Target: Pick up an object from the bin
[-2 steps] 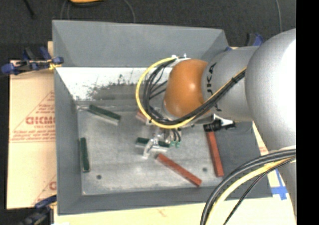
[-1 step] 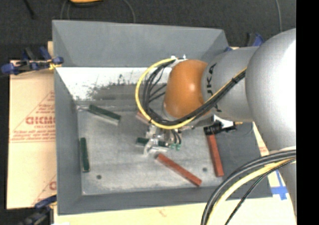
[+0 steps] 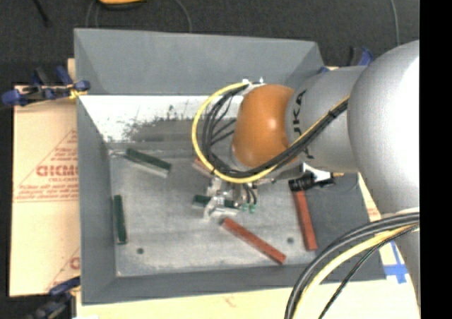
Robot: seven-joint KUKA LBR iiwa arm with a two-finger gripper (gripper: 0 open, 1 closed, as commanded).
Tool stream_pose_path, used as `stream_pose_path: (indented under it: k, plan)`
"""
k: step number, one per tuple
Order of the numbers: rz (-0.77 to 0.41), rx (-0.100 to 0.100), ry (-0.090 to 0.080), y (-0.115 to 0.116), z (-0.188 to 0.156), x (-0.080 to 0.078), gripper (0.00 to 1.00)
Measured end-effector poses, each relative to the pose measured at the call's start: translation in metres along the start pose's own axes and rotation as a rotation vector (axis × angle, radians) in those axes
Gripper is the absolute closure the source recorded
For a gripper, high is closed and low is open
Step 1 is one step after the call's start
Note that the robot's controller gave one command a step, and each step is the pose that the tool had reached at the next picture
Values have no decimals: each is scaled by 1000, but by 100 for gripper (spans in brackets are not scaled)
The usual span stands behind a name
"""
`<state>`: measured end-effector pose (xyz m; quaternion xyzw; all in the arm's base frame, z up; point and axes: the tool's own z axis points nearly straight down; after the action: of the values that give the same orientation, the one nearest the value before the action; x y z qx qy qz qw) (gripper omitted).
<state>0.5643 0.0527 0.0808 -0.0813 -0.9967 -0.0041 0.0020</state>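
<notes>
End effector sits beside a small green piece, perhaps touching; its grip state unclear.

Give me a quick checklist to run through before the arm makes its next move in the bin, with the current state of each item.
1. Gripper low over the middle of the bin floor: ok.
2. Whether anything is held: cannot tell.
3. Small dark green piece right beside the gripper, loose thing or not: cannot tell.
4. Long red bar lies flat just in front of the gripper, away from the walls: ok.
5. Red bar with black end sits near the right wall, apart from the gripper: ok.
6. Slanted green bar and upright green bar lie far left, out of the way: ok.
</notes>
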Motion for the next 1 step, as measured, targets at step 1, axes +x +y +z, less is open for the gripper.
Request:
stream_pose_path:
  k: [1]
  plan:
    - [-10, 7, -1, 1, -32, 12, 100]
